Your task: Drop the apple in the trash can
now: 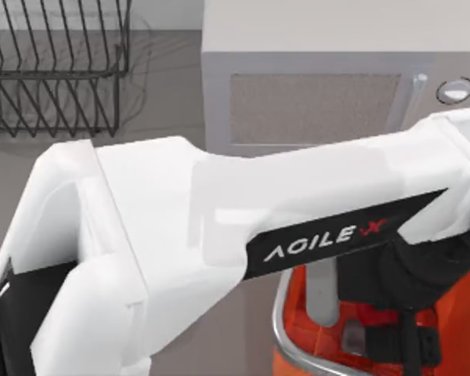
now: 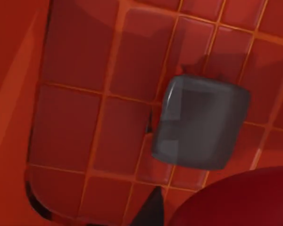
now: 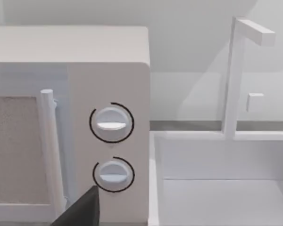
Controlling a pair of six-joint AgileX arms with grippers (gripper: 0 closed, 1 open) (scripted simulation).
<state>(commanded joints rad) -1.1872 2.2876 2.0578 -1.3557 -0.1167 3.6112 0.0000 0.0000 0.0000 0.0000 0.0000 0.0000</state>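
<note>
The trash can [image 1: 279,325], orange-red with a silver rim, sits at the table's front right. My left arm reaches across the table, and its dark left gripper [image 1: 392,345] hangs over the can's opening. The left wrist view looks straight down into the trash can [image 2: 80,117], onto a gridded floor with a grey square [image 2: 200,122]. The apple [image 2: 236,202], deep red and rounded, is partly cut off at the picture's edge close to the camera. One dark fingertip [image 2: 151,213] lies against it, so the gripper is shut on the apple. A dark fingertip [image 3: 82,209] of my right gripper points toward the microwave.
A grey microwave [image 1: 313,110] stands behind the can; its two knobs [image 3: 111,123] and handle face the right wrist camera. A wire dish rack [image 1: 55,70] stands at the back left. A white basin [image 3: 217,188] with an upright post sits beside the microwave.
</note>
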